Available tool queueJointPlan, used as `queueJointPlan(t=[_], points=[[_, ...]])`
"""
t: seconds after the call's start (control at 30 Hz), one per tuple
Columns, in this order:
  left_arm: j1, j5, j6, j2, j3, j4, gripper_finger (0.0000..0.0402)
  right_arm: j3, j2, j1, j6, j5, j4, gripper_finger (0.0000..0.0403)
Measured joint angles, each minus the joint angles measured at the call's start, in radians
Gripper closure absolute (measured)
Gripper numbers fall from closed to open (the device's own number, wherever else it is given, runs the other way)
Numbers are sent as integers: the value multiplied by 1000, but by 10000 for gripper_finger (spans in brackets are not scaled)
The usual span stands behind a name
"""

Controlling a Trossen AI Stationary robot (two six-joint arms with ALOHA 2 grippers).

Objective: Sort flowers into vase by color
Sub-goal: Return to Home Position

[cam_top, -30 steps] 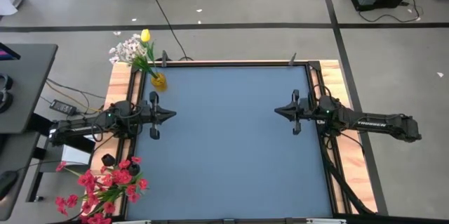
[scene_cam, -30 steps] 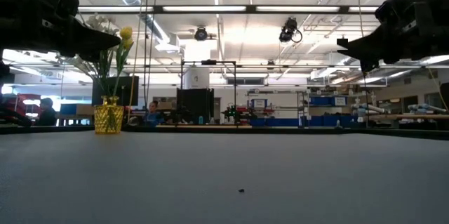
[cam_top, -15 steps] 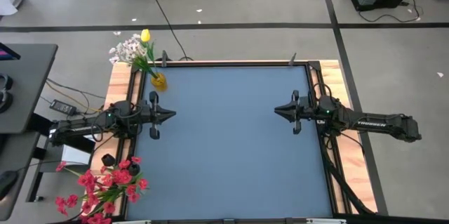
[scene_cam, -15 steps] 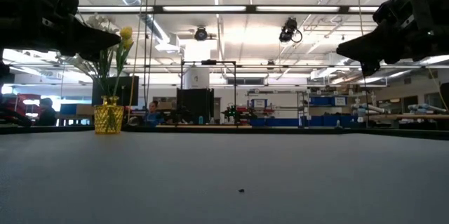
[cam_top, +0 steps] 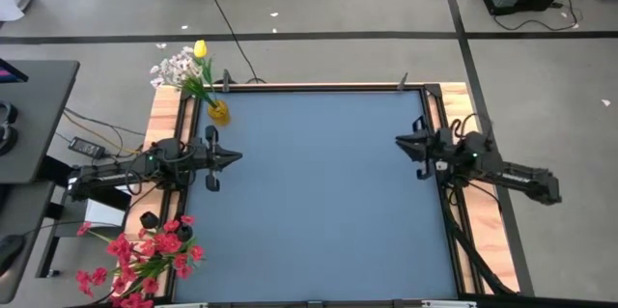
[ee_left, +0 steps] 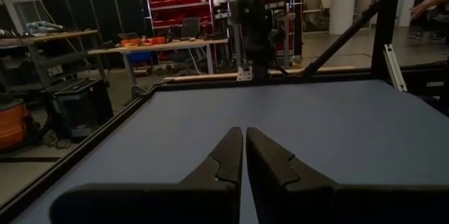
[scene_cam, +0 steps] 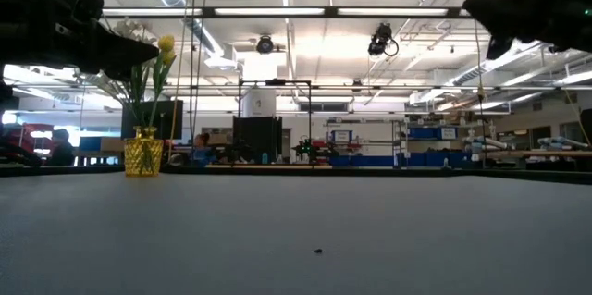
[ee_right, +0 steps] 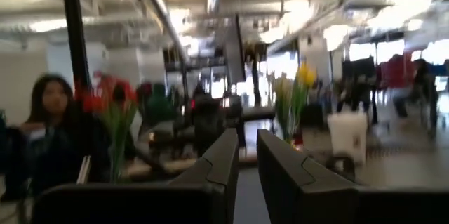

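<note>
Red flowers (cam_top: 140, 260) lie off the table's near-left corner; a yellow vase (cam_top: 219, 111) holds white and yellow sprigs. The left gripper (cam_top: 232, 157) hovers shut and empty. The right gripper (cam_top: 402, 140), slightly parted and empty, has pulled back, suggesting sorting is finished.

You have the yellow vase (cam_top: 219, 112) upright at the table's far left corner, holding a yellow bud (cam_top: 200, 49) and white blossoms (cam_top: 174, 68) on green stems that lean outward past the edge. The red flowers (cam_top: 145, 258) sit bunched at the near left corner, spreading out beyond the table edge. Their container is not visible.
</note>
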Motion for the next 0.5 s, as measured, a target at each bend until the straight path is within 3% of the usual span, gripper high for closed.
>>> queueJointPlan(t=[0.23, 0.5], points=[[-8, -1, 0, 0, 0, -7, 374, 0, -2, 55, 0, 51, 148, 339], [-44, -1, 1, 0, 0, -8, 374, 0, 0, 125, 0, 43, 163, 339]])
